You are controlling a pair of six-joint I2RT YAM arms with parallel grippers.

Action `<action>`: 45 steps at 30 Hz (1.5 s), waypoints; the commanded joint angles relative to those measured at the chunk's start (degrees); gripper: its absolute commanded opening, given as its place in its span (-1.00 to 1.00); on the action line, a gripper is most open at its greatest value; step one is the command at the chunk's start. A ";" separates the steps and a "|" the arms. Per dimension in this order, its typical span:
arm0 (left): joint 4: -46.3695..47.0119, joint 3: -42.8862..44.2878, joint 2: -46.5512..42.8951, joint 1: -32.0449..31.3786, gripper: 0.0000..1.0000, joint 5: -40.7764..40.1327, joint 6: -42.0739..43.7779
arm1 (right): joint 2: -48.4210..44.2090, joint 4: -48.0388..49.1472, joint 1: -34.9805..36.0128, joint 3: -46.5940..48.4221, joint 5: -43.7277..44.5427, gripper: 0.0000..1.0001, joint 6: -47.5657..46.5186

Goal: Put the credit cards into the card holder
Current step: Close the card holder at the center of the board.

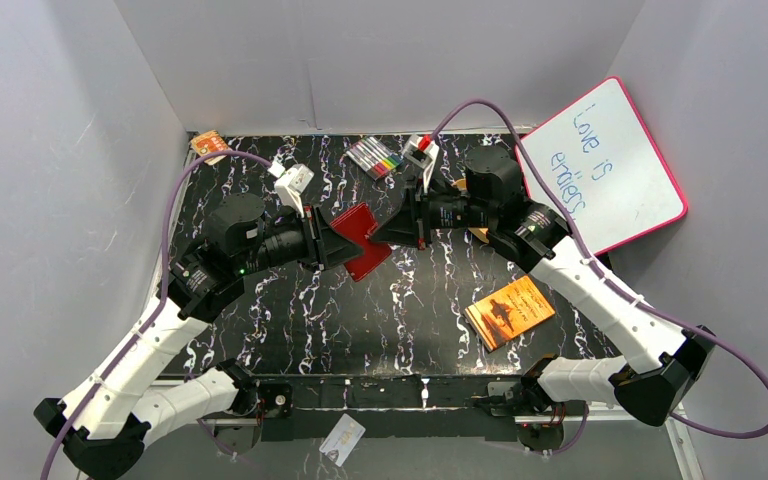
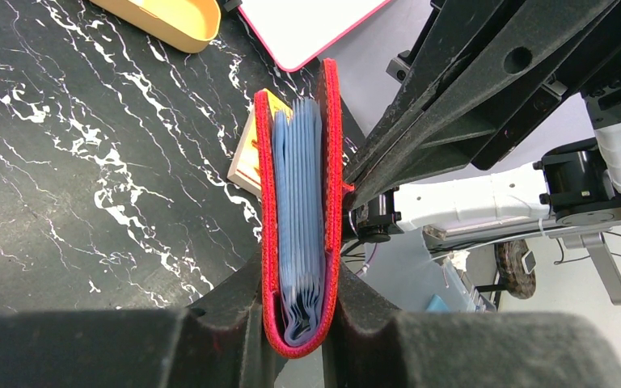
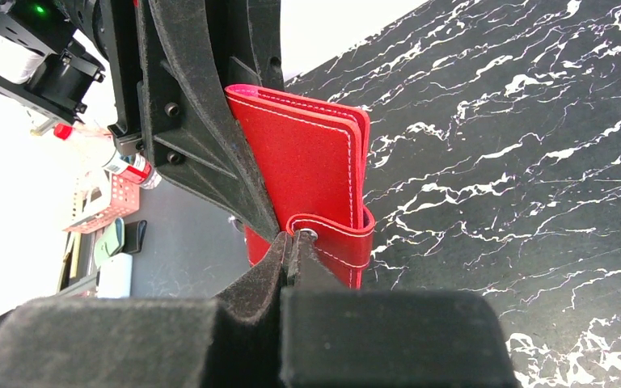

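The card holder [image 1: 360, 240], a red folding wallet, hangs above the middle of the table between both arms. My left gripper [image 1: 345, 243] is shut on its folded spine. In the left wrist view the card holder [image 2: 333, 145] stands on edge between the jaws of the left gripper [image 2: 299, 283], with bluish sleeves [image 2: 297, 194] packed inside. My right gripper [image 1: 387, 232] meets it from the right. In the right wrist view the right gripper [image 3: 293, 242] is shut on the snap tab [image 3: 331, 234] of the card holder [image 3: 299, 162]. A whitish credit card [image 1: 343, 440] lies on the near ledge between the arm bases.
An orange booklet [image 1: 510, 311] lies at the front right. A pink-rimmed whiteboard [image 1: 605, 165] leans at the back right. Coloured markers [image 1: 375, 157] and a small orange box [image 1: 295, 183] sit at the back. An orange tray [image 2: 162, 18] shows in the left wrist view.
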 commanded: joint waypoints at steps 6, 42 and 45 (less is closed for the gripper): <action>3.26 1.28 0.44 -0.09 -1.00 3.30 -0.18 | 1.51 3.27 1.84 -0.31 -0.93 -1.00 1.50; 8.41 1.73 -1.75 -0.10 -1.00 14.54 0.17 | 6.02 3.83 2.48 -2.02 2.40 -1.00 6.52; 4.44 2.21 -2.10 -0.08 -1.00 8.34 1.78 | 4.27 3.90 2.49 -2.30 0.68 -1.00 5.29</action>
